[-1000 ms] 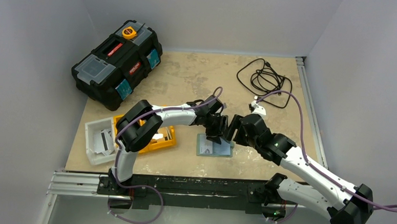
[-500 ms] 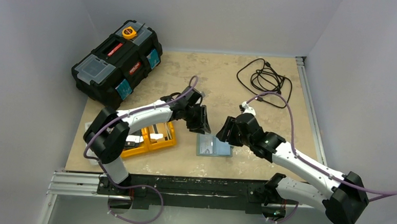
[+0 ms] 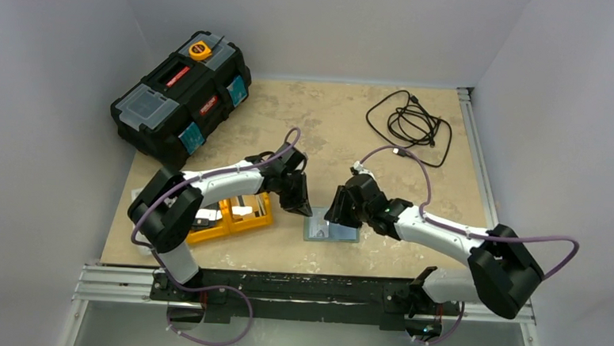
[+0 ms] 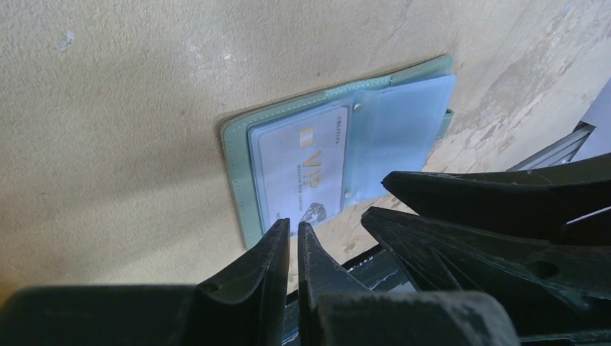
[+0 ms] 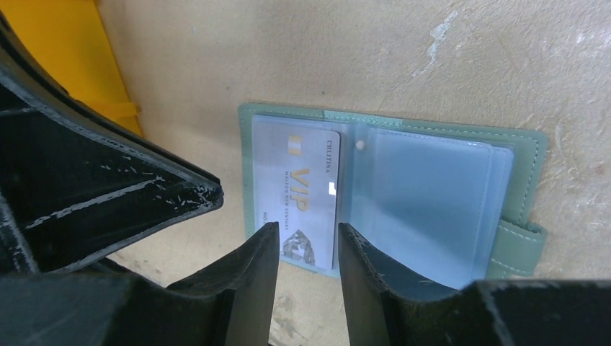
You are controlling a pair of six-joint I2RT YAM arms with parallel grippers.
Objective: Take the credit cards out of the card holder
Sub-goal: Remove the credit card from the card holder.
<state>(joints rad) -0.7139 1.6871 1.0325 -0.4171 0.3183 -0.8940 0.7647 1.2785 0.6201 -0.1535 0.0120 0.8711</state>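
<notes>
Arms angle inward: left tool (image 4: 293, 229), right tool (image 5: 308, 234) seemingly above card holder (image 5: 425, 180).

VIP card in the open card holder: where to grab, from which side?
Probably the short emblem end of the VIP card, nearest the right gripper. It lies flat, sleeved in the card holder, so only that end, at the holder's edge, offers a pinch. Come in low from there, pulling lengthwise.
</notes>
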